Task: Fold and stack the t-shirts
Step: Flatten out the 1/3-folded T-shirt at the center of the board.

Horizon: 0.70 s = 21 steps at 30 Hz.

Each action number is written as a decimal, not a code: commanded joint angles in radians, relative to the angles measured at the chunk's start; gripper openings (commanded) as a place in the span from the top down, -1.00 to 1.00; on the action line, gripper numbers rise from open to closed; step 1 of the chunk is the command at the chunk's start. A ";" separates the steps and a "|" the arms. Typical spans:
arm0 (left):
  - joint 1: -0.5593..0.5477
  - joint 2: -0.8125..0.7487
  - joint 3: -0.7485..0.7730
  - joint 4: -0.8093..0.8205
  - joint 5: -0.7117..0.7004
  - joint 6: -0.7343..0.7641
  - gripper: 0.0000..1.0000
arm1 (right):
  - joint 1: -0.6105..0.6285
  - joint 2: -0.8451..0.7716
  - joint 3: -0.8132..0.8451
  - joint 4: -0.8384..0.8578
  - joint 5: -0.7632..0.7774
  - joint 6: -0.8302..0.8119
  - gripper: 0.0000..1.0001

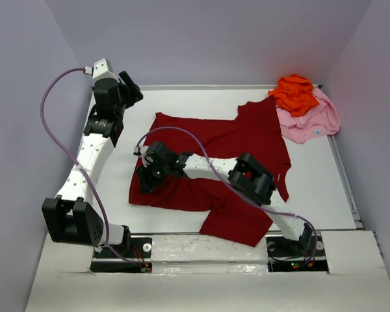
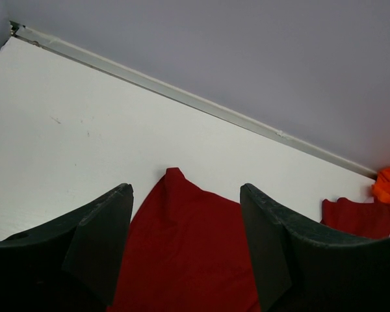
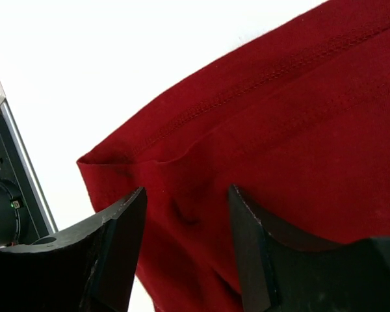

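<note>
Currently the R gripper (image 3: 187,208) is low over the near-left hem corner (image 3: 94,166) of the dark red shirt (image 1: 214,140). Its fingers are apart, w/ the stitched hem and a small pucker of cloth between them, and nothing is clamped yet. The shirt lies spread mid-table (image 1: 325,195), hem to the left. One sleeve points to the near edge and the other to the far edge. The R arm reaches across it from its base.

Step in hand, as I judge it: take both hem corners and fold the hem over toward the neck side.

- R side: go down until the lower finger slides under the corner, then close just inside the stitch line so the grip holds all layers, not only the top one.
- The pucker suggests the cloth bunches easily, so avoid pushing sideways.

Further back, the L gripper (image 2: 185,208) hovers above the far-left corner (image 2: 173,174), fingers also apart and not touching cloth. It needs to drop onto that tip and pinch. Best if both arms lift together at equal height to keep the fold edge straight.

At the far-right corner the orange shirt (image 1: 296,94) sits crumpled on the pink shirt (image 1: 315,123). Both are unfolded and well apart from the grippers.
</note>
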 commanded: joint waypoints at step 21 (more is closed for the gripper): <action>0.007 -0.008 0.005 0.038 0.027 -0.005 -0.54 | 0.010 -0.020 -0.004 0.000 0.024 -0.010 0.63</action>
